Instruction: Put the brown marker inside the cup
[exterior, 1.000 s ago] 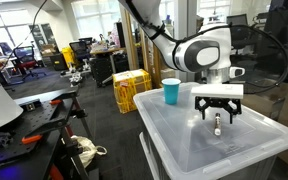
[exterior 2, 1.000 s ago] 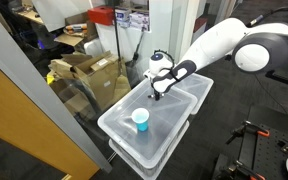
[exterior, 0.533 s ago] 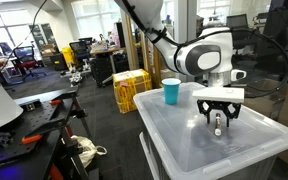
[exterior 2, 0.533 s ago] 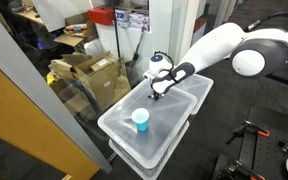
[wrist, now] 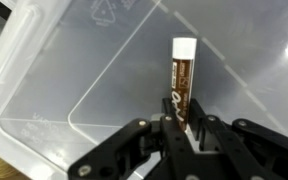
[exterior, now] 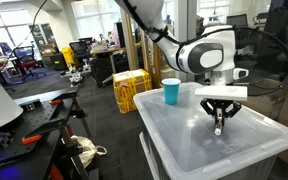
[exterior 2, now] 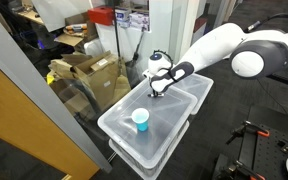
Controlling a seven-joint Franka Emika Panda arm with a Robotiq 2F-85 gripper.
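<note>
The brown marker [wrist: 181,82] lies on the clear plastic bin lid, its pale cap pointing away from me in the wrist view. My gripper [wrist: 183,128] is shut on the marker's near end, fingers pressed to both its sides. In an exterior view the gripper [exterior: 220,126] points down at the lid's right half, the marker's tip barely showing below it. The blue cup [exterior: 171,91] stands upright at the lid's far left corner, well apart from the gripper. From above, the cup [exterior 2: 140,119] sits mid-lid and the gripper [exterior 2: 154,95] is beyond it.
The clear bin lid [exterior: 184,140] has raised ribs and rounded edges, and it drops off to the floor on some sides. A yellow crate [exterior: 130,90] stands behind it. Cardboard boxes [exterior 2: 84,72] sit beside the bin.
The gripper's fingers have gone from wide open to shut around the marker. The arm has stayed over the same spot on the lid.
</note>
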